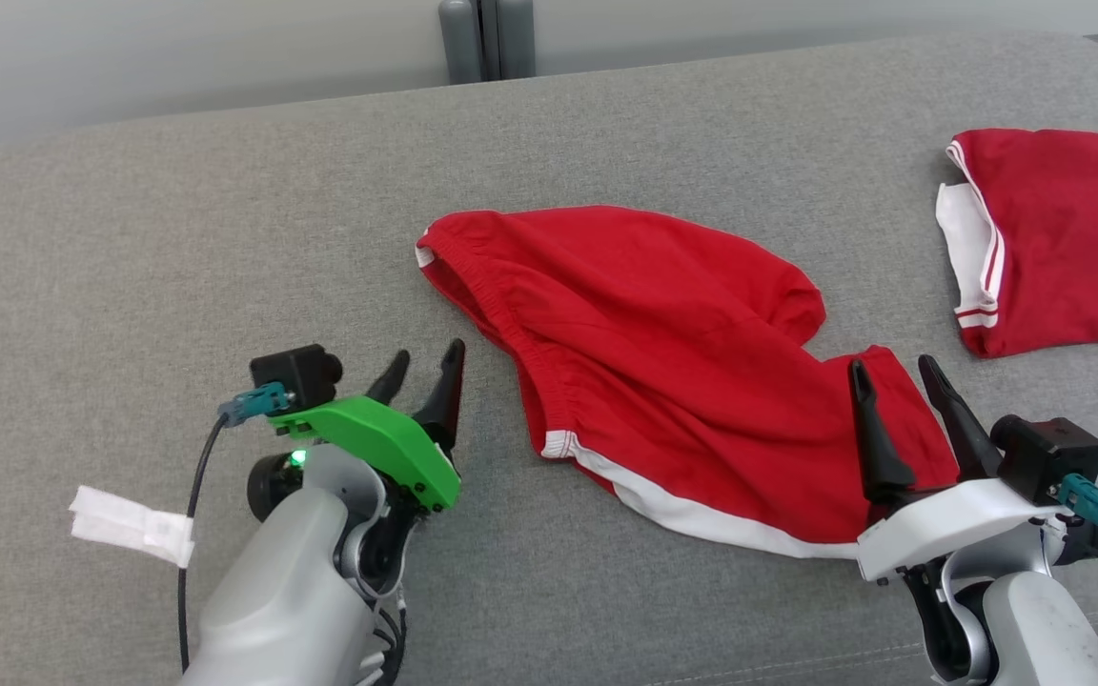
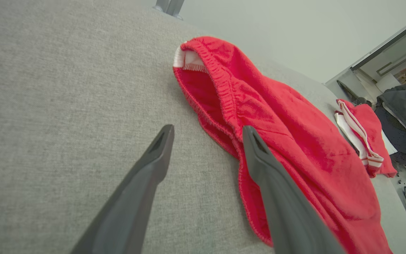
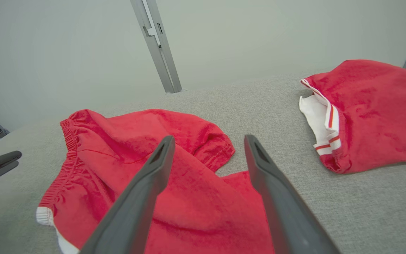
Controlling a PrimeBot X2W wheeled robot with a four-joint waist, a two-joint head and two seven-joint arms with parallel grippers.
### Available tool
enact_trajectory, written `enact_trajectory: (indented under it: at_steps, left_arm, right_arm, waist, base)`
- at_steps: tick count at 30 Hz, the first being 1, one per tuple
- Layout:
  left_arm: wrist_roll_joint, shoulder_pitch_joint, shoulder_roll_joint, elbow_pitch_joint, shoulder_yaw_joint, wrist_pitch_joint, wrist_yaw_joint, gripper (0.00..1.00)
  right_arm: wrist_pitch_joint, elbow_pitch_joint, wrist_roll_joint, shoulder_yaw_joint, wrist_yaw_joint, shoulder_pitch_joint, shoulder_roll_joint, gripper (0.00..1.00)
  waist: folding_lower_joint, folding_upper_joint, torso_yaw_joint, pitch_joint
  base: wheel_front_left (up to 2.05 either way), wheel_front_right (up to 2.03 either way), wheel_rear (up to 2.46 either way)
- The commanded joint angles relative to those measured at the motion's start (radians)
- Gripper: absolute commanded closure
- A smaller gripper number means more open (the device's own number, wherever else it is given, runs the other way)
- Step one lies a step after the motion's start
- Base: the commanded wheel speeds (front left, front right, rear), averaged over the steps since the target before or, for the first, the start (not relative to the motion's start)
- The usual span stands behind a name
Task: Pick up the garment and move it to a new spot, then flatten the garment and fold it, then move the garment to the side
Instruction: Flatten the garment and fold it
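Head view: the red garment [image 1: 663, 362] lies rumpled mid-frame on the grey table [image 1: 177, 238]. The left tool [image 1: 429, 351], lower left, is spread apart beside it. The right tool [image 1: 891, 363], lower right, is spread apart over its edge. 
Left wrist view: the garment sits right of centre. 
Right wrist view: the garment sits at lower centre.

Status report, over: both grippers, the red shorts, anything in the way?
Left gripper open, empty, beside the waistband. Right gripper open, over one leg. Red shorts rumpled, unfolded, on grey cushion. Second red garment lies apart at right; nothing blocking.
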Motion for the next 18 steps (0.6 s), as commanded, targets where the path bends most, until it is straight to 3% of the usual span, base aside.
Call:
enact_trajectory:
  at_steps: [1, 8, 13, 14, 15, 17, 18]
  left_arm:
    - [-0.031, 0.02, -0.003, -0.01, -0.013, 0.048, -0.007, 0.0]
    - [-0.095, 0.021, -0.013, -0.057, -0.098, 0.251, 0.032, 0.0]
    - [-0.141, 0.043, -0.012, -0.1, -0.122, 0.278, 0.046, 0.0]
    - [-0.147, 0.047, -0.012, -0.108, -0.124, 0.278, 0.049, 0.05]
    - [-0.148, 0.048, -0.012, -0.113, -0.126, 0.277, 0.054, 0.21]
    - [-0.153, 0.05, -0.012, -0.118, -0.123, 0.264, 0.065, 0.84]
    - [-0.149, 0.05, -0.012, -0.115, -0.124, 0.26, 0.072, 1.0]
  right_arm:
    - [-0.006, 0.001, 0.002, 0.0, 0.0, 0.008, 0.001, 0.0]
    - [-0.019, 0.011, 0.01, 0.012, 0.0, -0.001, 0.009, 0.0]
    - [-0.03, 0.02, 0.011, 0.016, 0.0, 0.002, 0.012, 0.0]
    - [-0.031, 0.022, 0.012, 0.017, 0.0, 0.0, 0.012, 0.0]
    - [-0.032, 0.024, 0.012, 0.018, 0.0, -0.002, 0.012, 0.0]
    - [-0.033, 0.027, 0.011, 0.02, 0.0, -0.004, 0.013, 0.0]
    - [-0.034, 0.028, 0.011, 0.02, 0.0, -0.005, 0.013, 0.0]
  waist:
    - [0.0, 0.0, -0.008, -0.001]
    - [0.0, 0.0, -0.059, 0.005]
    - [0.0, 0.0, -0.082, 0.013]
    - [0.0, 0.0, -0.085, 0.013]
    - [0.0, 0.0, -0.087, 0.014]
    - [0.0, 0.0, -0.091, 0.014]
    - [0.0, 0.0, -0.092, 0.014]
  base:
    - [0.0, 0.0, 0.0]
    - [0.0, 0.0, 0.0]
    - [0.0, 0.0, 0.0]
    - [0.0, 0.0, 0.0]
    - [0.0, 0.0, 0.0]
    - [0.0, 0.0, 0.0]
    - [0.0, 0.0, 0.0]
